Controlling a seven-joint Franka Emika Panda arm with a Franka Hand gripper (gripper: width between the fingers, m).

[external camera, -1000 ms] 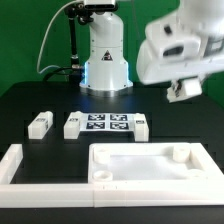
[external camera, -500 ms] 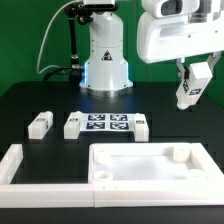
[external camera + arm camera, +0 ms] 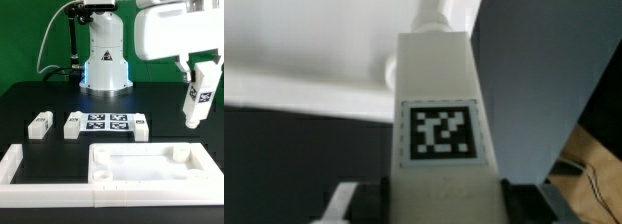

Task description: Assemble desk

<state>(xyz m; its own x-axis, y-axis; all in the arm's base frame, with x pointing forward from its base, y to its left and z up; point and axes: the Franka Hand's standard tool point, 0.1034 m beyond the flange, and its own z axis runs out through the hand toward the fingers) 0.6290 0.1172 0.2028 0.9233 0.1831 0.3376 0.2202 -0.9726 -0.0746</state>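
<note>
Fingers of gripper (image 3: pixel 203 72) are pinched on one leg block (image 3: pixel 198 100) near its upper end, jaws pressed onto it, not spread. Leg block hangs in air, tilted (not plumb), over the exterior view's right side of the table (image 3: pixel 30 100). It sits above and beyond the far right corner of the tabletop (image 3: pixel 150 178) and touches nothing. Wrist view: its tagged face runs down the middle of the frame. Grip looks centred, no skew I can see.

Tabletop lies flat at front, rim up, near the border wall (image 3: pixel 18 165). No legs seated in it, as far as visible. Far right socket (image 3: pixel 178 153) and near left socket (image 3: pixel 102 173) both show.

Spare leg A (image 3: pixel 40 124) and spare leg B (image 3: pixel 74 125) lie to the exterior view's left of the marker board (image 3: pixel 107 123). A third tagged block (image 3: pixel 141 127) sits just at the board's other end (prob. a leg, too small to be sure).

Step in hand (my reading): carrying 1st leg to tabletop, insertion not yet begun.

Next move needs:
- Bring leg block over far right socket, the nearest one.
- Rotate wrist till leg stands upright and square w/ socket.
- Descend slowly, then seat it.

Risk: a tilted entry could catch on the rim.
</note>
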